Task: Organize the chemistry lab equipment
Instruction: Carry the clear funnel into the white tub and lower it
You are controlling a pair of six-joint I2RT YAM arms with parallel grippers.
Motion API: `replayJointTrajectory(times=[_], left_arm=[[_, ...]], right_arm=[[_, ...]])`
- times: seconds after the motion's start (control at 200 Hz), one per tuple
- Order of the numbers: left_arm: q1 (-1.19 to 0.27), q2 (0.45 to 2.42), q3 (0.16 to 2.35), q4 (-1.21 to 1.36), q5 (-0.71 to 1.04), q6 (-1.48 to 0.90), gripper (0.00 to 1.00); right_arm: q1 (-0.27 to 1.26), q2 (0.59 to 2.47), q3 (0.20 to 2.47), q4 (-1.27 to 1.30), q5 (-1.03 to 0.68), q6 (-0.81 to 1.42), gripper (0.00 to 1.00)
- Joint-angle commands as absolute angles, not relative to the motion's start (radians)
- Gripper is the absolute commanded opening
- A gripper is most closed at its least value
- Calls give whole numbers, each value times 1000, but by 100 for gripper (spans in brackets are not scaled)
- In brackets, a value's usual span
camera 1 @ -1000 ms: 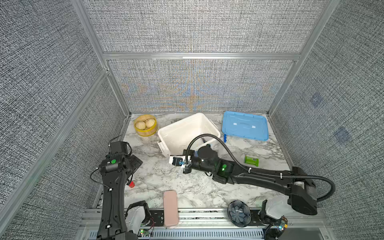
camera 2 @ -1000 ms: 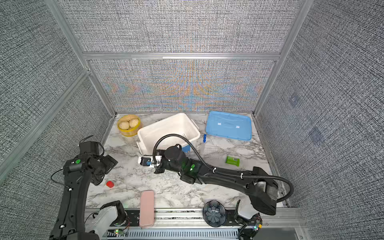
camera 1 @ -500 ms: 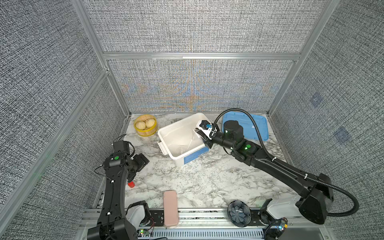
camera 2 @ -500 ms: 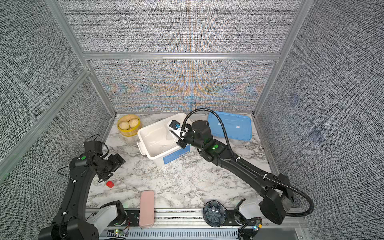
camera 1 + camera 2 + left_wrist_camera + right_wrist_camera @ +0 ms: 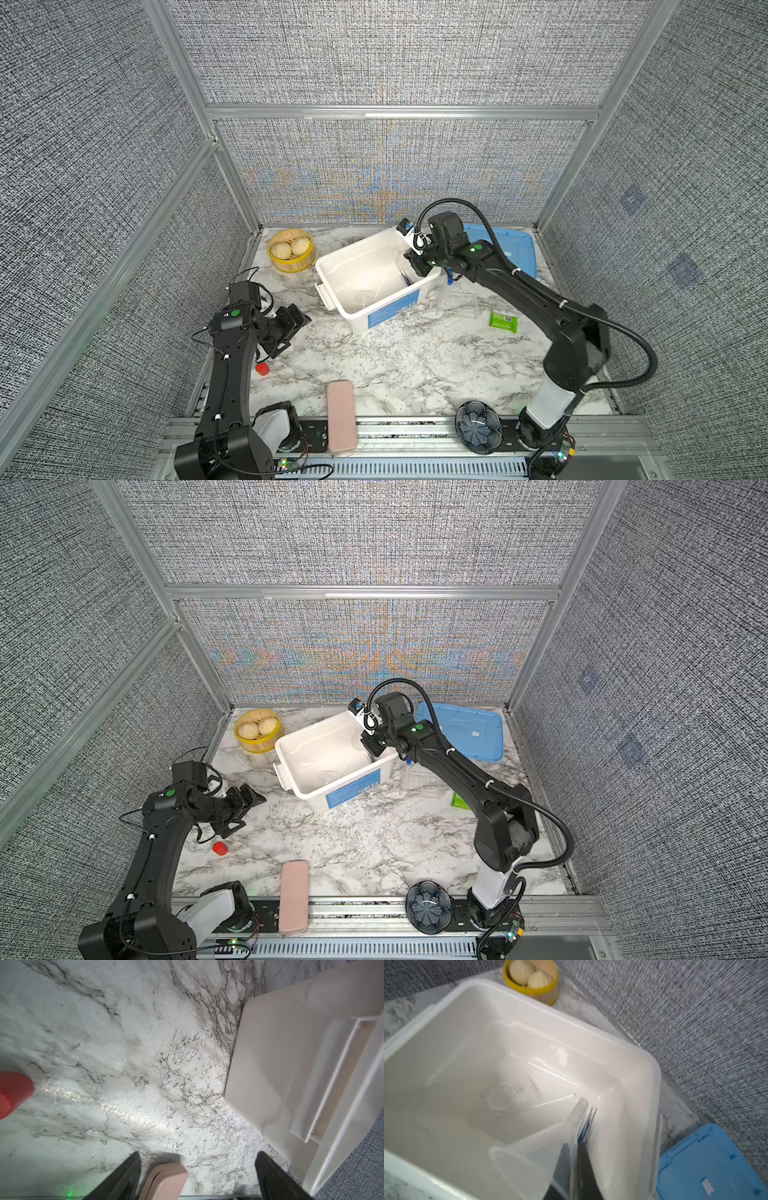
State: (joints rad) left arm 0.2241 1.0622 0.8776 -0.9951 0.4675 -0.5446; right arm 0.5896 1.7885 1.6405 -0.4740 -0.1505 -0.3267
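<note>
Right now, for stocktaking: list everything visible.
bin: 1, white, centre back
lid: 1, blue, back right
basket: 1, yellow, back left
buns: 2, cream, in basket
funnel: 1, clear, over bin
tweezers: 2, blue, grey, bin
rod: 1, white, bin
vessel: 1, clear, bin
rack: 1, clear, beside bin
tube: 1, blue-capped, at rack
packet: 1, green, right
cap: 1, red, left
case: 1, pink, front edge
round object: 1, black, front rail
left fingers: open, empty
right fingers: shut on funnel

Clear funnel point(image 5: 533, 1147) between tight jaws; white bin point(image 5: 436, 1047) beneath
</note>
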Motion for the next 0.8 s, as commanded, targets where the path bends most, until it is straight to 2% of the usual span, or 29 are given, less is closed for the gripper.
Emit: replayJointTrajectory(times=[0.0,0.135,0.465,0.795], left_arm=[[226,1058,868,-971,519,-513,86],[224,1049,866,-973,556,-506,85],[224,1026,851,-954,551,-508,85],[224,1037,853,-958,558,-499,85]], right_arm=[[596,1894,1750,-578,-67,-246,0],[644,2046,1929,-671,98,-140,0],[721,2255,2103,-668,374,84,0],[729,2353,2148,-595,451,178,0]])
